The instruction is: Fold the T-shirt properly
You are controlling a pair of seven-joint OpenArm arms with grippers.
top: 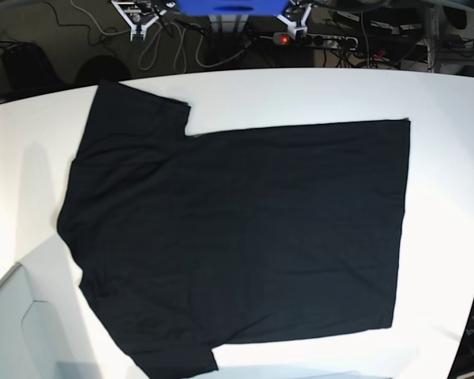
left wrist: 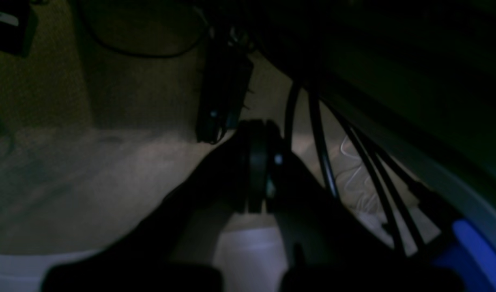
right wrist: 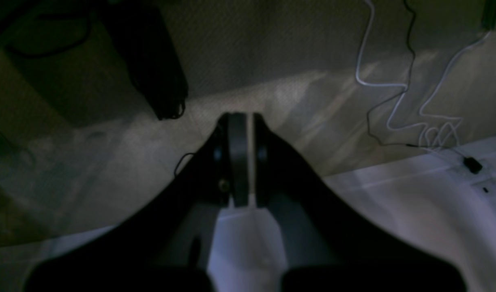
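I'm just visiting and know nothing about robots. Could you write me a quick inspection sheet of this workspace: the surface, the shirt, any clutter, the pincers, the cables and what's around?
Surface: white table, bare around the cloth.
Job's things: black T-shirt spread flat, plain side up, sleeves toward the base view's left, hem to its right; not yet folded.
Clutter: nothing seen on the table.
Pincers: left pincer and right pincer both shut, holding nothing, away from the shirt, over the table's edge above the floor.
Cables: white cable looping on the carpet; black cables beside the left pincer.
Surroundings: dim carpeted floor; power strip with a red light behind the table.
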